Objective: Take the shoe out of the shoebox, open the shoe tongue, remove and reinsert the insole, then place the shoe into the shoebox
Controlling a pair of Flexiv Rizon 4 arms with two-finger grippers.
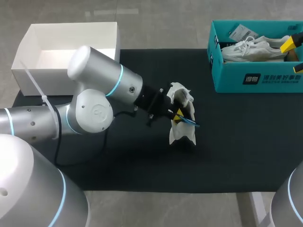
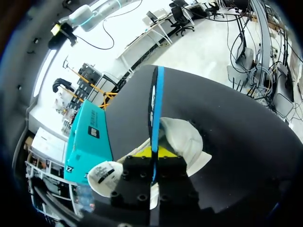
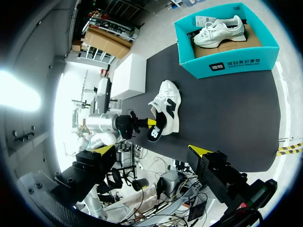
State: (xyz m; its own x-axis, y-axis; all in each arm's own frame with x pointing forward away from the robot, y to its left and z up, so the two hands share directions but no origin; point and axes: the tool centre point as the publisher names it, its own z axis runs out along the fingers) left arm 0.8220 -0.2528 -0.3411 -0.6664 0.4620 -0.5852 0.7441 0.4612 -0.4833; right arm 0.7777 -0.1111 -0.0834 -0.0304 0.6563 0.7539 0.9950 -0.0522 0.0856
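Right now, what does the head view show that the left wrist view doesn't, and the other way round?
Head view only: the white box, the second shoe inside the teal shoebox, and my whole left arm. Left wrist view only: the insole seen edge-on along its length, pinched between the left hand's yellow fingertips. Both: the white shoe on the black mat, the teal shoebox, and the insole's blue edge.
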